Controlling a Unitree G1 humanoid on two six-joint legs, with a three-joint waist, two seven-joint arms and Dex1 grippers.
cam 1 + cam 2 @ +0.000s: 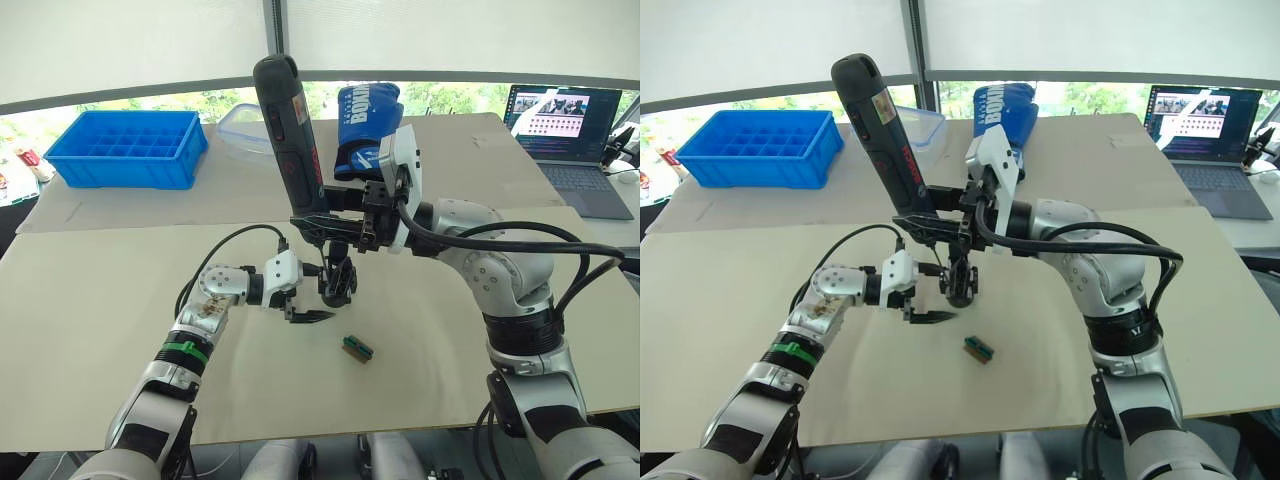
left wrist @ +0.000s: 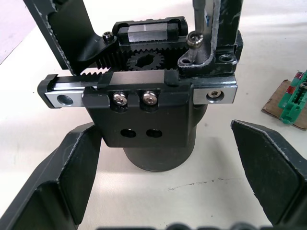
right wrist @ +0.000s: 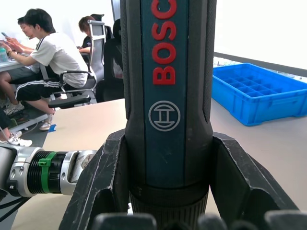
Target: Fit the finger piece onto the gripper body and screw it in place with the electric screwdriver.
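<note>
The right end effector (image 1: 335,228) is clamped around the lower barrel of the electric screwdriver (image 1: 288,130), which stands nearly upright with its top leaning a little away from the robot. Its thin bit comes down onto the top of the gripper body (image 1: 337,282), which sits on the surface (image 1: 100,300) on its round base. In the left wrist view the bit meets a screw head on the bracket at the top of the gripper body (image 2: 153,115), right where the finger piece (image 2: 225,28) seems to be seated, though I can't make out the piece's full outline.

The left end effector (image 1: 303,308) sits just beside the body on the robot's left, low to the surface, its two fingers (image 2: 72,172) spread apart on either side of the round base without touching it.

This looks like the screw-driving step. To do it well, I'd want the bit kept straight in line with the screw, with steady downward pressure so it doesn't skip out of the head. Since nothing is holding the body, the left end effector could close on the base first, or the torque may spin or tip the assembly. A small green-and-brown block (image 1: 357,349) lies nearer the robot, clear of the work.
</note>
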